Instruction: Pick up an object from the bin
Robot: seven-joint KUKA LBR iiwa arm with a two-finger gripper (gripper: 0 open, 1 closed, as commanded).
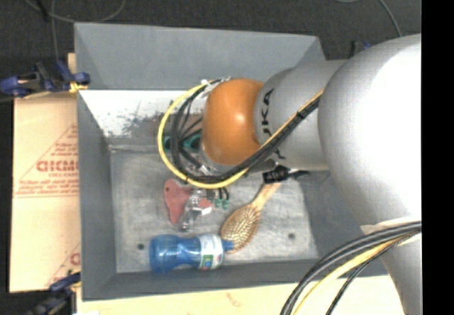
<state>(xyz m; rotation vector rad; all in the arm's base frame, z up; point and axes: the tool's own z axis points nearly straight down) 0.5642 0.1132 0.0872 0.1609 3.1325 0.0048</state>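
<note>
Claw (191,215) sits low against the right edge of a red flat piece (172,195) just above the blue bottle (186,252), presumably to take it, though I can't tell whether it's clenched or released, with a wooden hairbrush (242,225) lying up-right of that bottle.

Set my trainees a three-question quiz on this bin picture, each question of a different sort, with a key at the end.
1. True or false: the blue bottle stands upright.
2. Which thing lies nearest the gripper? A. the red flat piece; B. the wooden hairbrush; C. the blue bottle.
3. Fill in: in the camera view, the bottle lies near the bin's ____ edge (upper or lower).

Key: 1. False, it lies on its side. 2. A. 3. lower.
</note>
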